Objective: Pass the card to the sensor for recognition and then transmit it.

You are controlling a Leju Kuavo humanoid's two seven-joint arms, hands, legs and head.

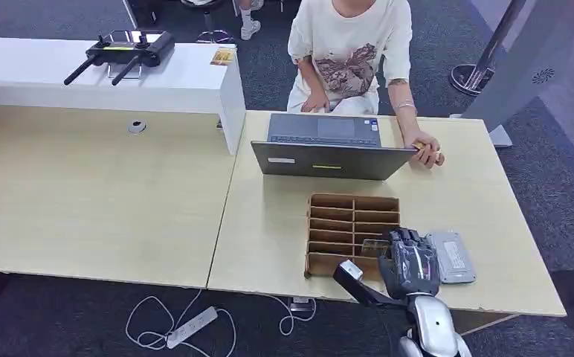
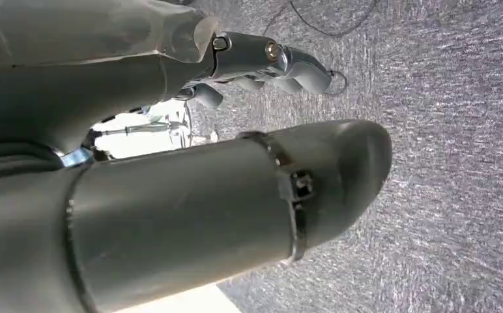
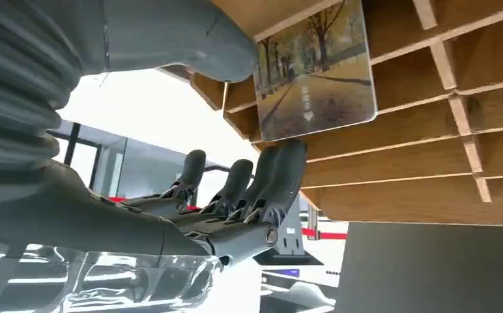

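From the head view, the right robot hand [image 1: 409, 260] sits over the near right corner of the brown wooden box with slots [image 1: 352, 231] on the pale wooden table [image 1: 269, 223]. A flat grey sensor pad [image 1: 451, 256] lies just beside it.

In the left wrist view, the left robot hand [image 2: 262, 62] hangs over grey carpet, fingers curled loosely, holding nothing.

In the right wrist view, the thumb and dark fingers [image 3: 281, 176] hold a small picture card with trees [image 3: 314, 72] at the mouth of a slot.
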